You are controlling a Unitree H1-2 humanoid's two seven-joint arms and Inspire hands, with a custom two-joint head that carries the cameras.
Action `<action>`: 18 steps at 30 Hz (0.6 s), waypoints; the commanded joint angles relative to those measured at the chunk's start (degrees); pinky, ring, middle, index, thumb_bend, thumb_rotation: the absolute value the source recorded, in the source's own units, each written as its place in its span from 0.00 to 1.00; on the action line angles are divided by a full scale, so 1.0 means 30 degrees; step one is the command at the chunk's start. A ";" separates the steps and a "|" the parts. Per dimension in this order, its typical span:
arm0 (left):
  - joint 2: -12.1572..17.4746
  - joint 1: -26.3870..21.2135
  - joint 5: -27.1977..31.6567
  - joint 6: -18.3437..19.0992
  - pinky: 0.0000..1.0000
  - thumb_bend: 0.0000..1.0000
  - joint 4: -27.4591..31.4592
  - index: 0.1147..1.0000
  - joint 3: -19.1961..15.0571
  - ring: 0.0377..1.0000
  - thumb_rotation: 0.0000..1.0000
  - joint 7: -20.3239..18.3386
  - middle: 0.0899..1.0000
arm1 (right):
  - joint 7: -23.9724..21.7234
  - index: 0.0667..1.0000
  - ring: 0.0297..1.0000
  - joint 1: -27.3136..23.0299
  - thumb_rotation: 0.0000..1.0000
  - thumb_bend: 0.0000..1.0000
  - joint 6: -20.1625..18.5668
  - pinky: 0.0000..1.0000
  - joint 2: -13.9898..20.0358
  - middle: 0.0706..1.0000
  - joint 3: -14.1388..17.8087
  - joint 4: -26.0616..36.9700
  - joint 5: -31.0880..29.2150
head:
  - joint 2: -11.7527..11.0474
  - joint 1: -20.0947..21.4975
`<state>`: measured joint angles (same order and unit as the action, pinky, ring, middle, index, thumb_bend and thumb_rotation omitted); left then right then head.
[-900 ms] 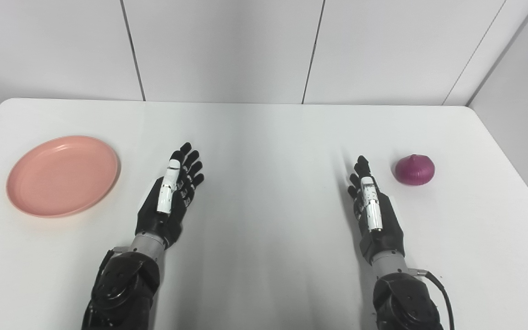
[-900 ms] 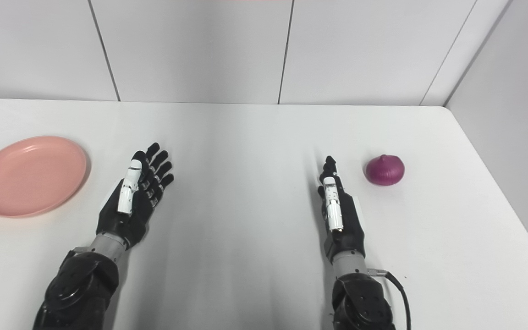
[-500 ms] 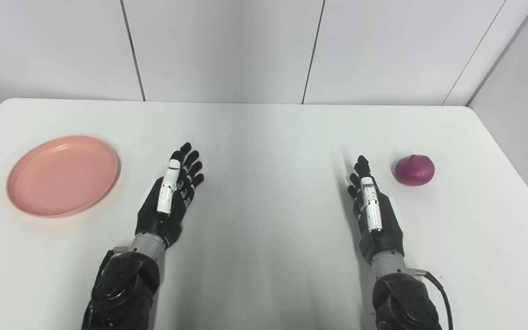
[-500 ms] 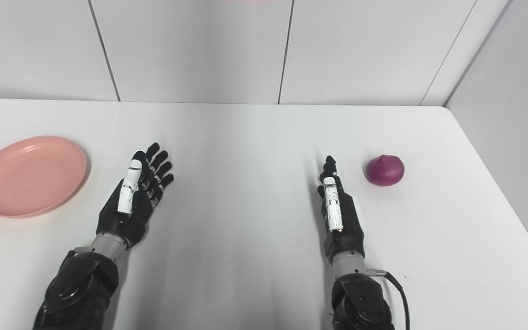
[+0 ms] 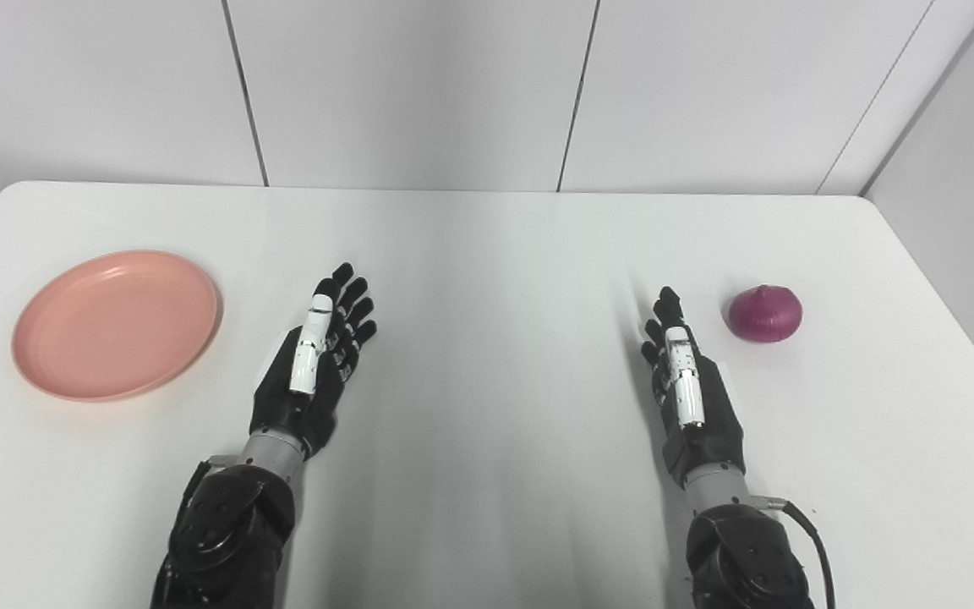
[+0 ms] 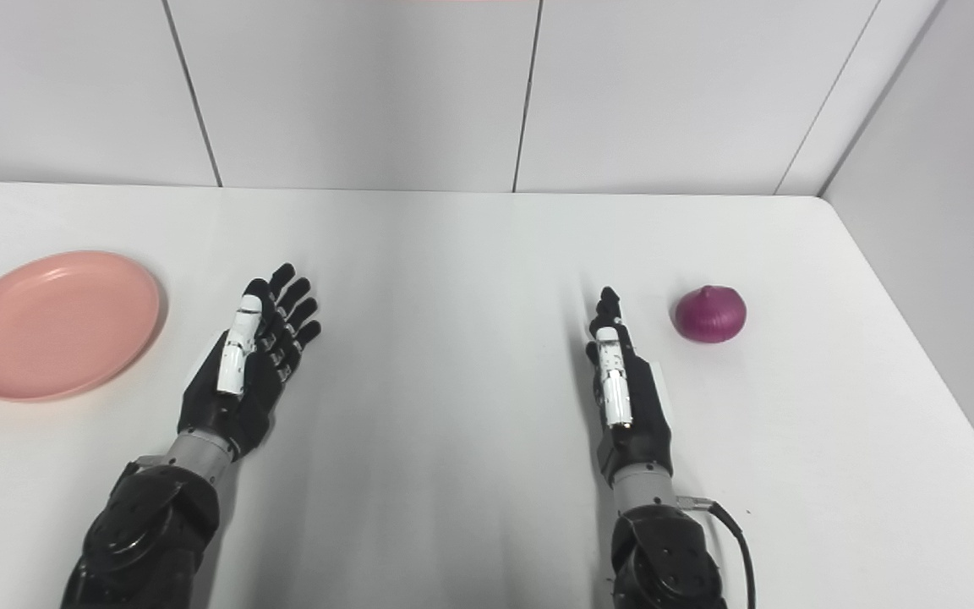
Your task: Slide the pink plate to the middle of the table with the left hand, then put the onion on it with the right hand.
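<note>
Pushing the pink plate (image 5: pixel 117 323) too near its raised rim is risking a tip or skid instead of a clean slide. It is lying to the outer left of the left robot hand (image 5: pixel 314 368), apart from it; the onion (image 5: pixel 764 313) is sitting just beyond the right robot hand (image 5: pixel 690 393). Both are lying released on the worktop (image 5: pixel 495 355), fingers extended, grasping nothing.

Pink plate (image 6: pixel 54 325) at far left of white surface (image 6: pixel 470 254). Onion (image 6: pixel 710 314) at right. Left hand (image 6: pixel 250 364) and right hand (image 6: pixel 626 389) between them, fingers extended, empty.
</note>
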<state>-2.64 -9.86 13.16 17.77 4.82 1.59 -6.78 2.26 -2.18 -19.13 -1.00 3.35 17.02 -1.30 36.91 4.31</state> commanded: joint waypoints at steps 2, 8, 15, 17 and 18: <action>-0.0058 -0.0153 -0.0047 -0.0900 1.00 0.41 0.0071 1.00 0.0094 1.00 1.00 -0.0227 1.00 | 0.0069 1.00 1.00 -0.0173 1.00 0.26 0.1209 1.00 -0.0054 1.00 -0.0025 0.0339 0.0039 | -0.0010 -0.0014; -0.0168 -0.0161 -0.0059 -0.0788 1.00 0.41 0.0113 1.00 0.0064 1.00 1.00 -0.0081 1.00 | 0.0110 1.00 1.00 -0.0179 1.00 0.27 0.1110 1.00 -0.0075 1.00 -0.0035 0.0347 0.0082 | -0.0026 -0.0017; -0.0145 -0.0162 -0.0053 -0.0816 1.00 0.41 0.0078 1.00 0.0076 1.00 1.00 -0.0097 1.00 | 0.0121 1.00 1.00 -0.0195 1.00 0.26 0.1149 1.00 -0.0117 1.00 0.0001 0.0331 0.0020 | -0.0018 -0.0022; -0.0139 -0.0161 -0.0037 -0.0798 1.00 0.41 0.0092 1.00 0.0078 1.00 1.00 -0.0107 1.00 | 0.0085 1.00 1.00 -0.0176 1.00 0.26 0.1236 1.00 -0.0098 1.00 -0.0008 0.0320 0.0008 | -0.0015 -0.0027; -0.0139 -0.0156 -0.0042 -0.0780 1.00 0.41 0.0107 1.00 0.0080 1.00 1.00 -0.0098 1.00 | 0.0075 1.00 1.00 -0.0171 1.00 0.26 0.1233 1.00 -0.0087 1.00 -0.0021 0.0336 0.0022 | -0.0015 -0.0027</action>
<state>-2.65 -9.77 13.17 17.06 4.52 1.64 -6.87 2.38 -2.17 -18.93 -1.15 3.35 16.97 -1.23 36.91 4.31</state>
